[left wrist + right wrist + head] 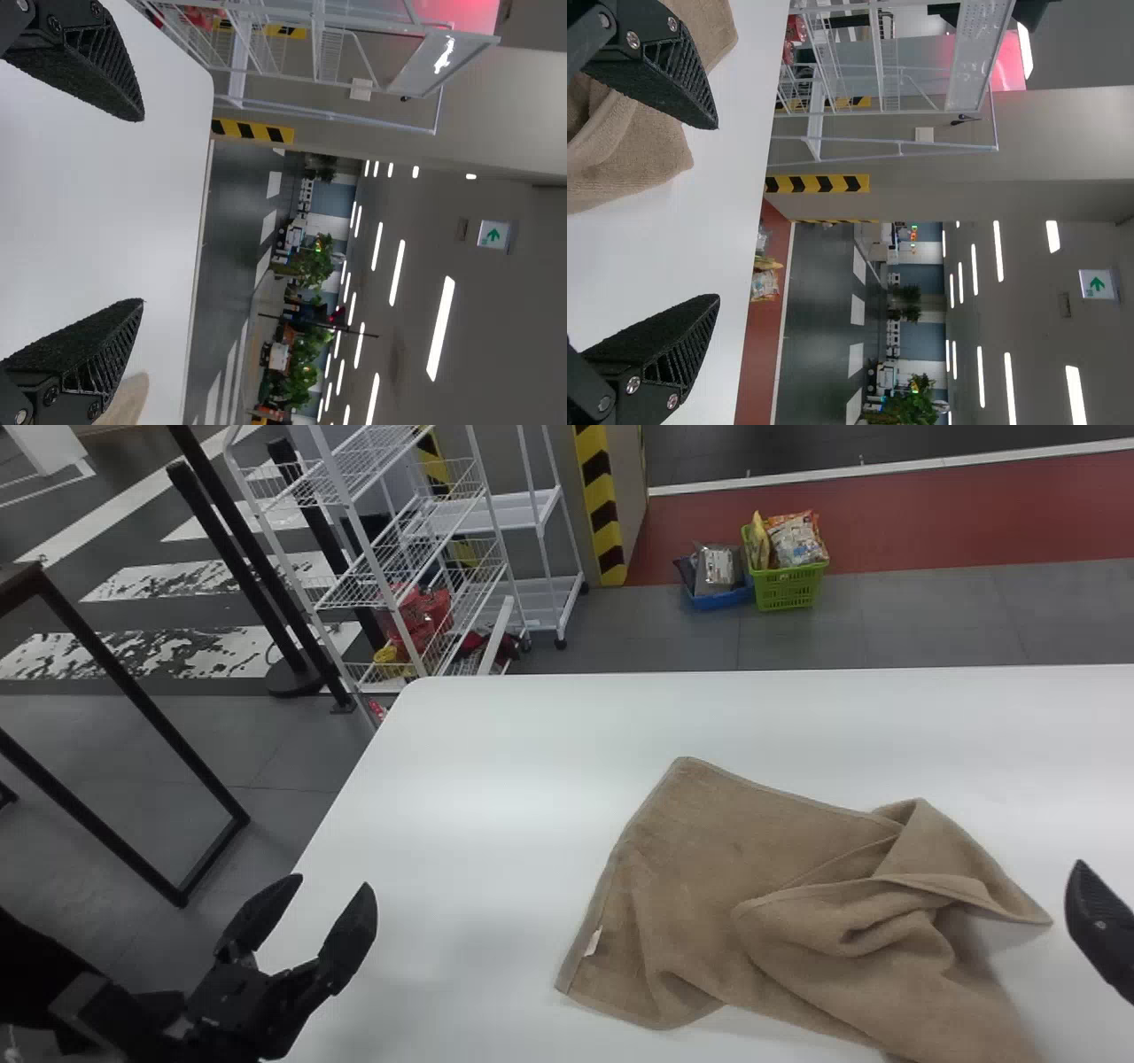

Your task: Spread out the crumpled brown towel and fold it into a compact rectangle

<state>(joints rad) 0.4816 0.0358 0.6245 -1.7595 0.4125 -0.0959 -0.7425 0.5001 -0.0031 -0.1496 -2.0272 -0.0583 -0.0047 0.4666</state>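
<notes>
brown towel [700,868]: on white table [461,824], left part flattish, right part bunched | handling: likely light, soft, limp, grippy, not fragile | hold: pinch near-left corner [571,981] and right tip [1032,912], lift before spreading | left gripper [328,883]: wide, empty, left of towel | right gripper [718,212]: wide, empty, right of towel
</notes>
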